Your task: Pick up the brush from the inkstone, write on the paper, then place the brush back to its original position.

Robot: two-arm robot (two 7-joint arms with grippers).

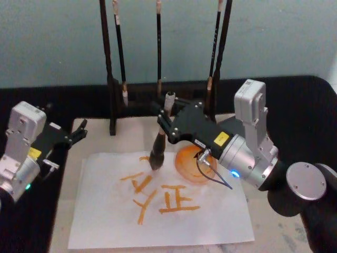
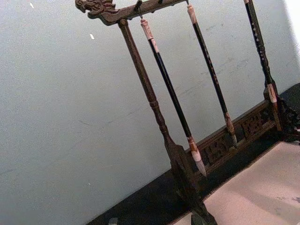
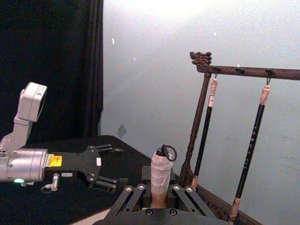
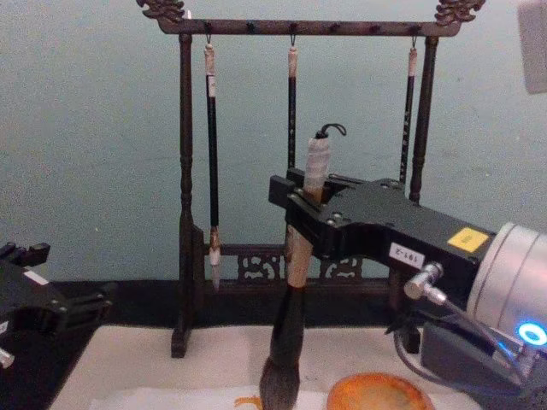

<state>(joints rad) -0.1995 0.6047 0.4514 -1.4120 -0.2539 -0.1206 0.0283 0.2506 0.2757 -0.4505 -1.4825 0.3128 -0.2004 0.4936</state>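
The right gripper (image 1: 164, 125) has its fingers (image 4: 280, 193) clamped on the tan handle of the brush (image 1: 158, 150), holding it upright. The tuft touches the paper (image 1: 210, 221) at the top of the orange strokes, just beside the orange dish (image 1: 184, 166). The gripper's wrist hides part of that dish, and in the chest view the tuft's tip is cut off. The left gripper (image 3: 111, 168) hangs at the left of the bench (image 1: 295, 105), fingers apart, holding nothing.

Head view looks steeply down at the paper (image 1: 210, 221); chest and both wrist views face the brush rack (image 4: 185, 171).
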